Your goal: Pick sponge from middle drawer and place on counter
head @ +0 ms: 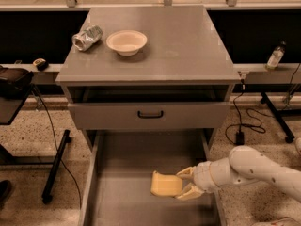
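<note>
The pale yellow sponge (165, 184) is held in my gripper (184, 184) over the floor of the open middle drawer (127, 173), near its right side. The gripper's cream fingers (187, 173) close on the sponge's right edge, and the sponge looks lifted off the drawer floor. My white arm (254, 169) reaches in from the lower right. The gray counter (178, 41) tops the cabinet above.
A cream bowl (126, 42) and a crushed silver can (87, 36) sit on the counter's left part. A gray drawer front with a black handle (150, 114) is above the open drawer. A bottle (275, 56) stands at the right; a black stand (51, 173) is at the left.
</note>
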You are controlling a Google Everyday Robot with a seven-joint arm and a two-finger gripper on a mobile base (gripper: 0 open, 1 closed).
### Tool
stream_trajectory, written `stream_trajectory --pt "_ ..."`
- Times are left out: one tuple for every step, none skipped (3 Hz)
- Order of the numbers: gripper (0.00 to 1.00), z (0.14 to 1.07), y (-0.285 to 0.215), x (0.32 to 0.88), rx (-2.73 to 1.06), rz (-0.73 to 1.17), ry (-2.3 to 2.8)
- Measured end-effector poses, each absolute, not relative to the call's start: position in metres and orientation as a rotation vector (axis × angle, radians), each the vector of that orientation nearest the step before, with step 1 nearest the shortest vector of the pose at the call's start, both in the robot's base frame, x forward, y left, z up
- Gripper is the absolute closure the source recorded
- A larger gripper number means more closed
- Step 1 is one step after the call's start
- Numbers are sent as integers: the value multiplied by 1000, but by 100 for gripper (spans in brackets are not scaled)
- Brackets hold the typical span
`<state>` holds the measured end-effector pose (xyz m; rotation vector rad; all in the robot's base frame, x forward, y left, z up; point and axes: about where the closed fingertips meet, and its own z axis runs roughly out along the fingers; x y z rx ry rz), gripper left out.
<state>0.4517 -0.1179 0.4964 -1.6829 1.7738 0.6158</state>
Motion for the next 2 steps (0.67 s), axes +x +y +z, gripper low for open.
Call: stream_trajectory --pt "100 560 -117 463 -1704 631 1737" --pt "100 659 -128 479 -1757 536 1761"
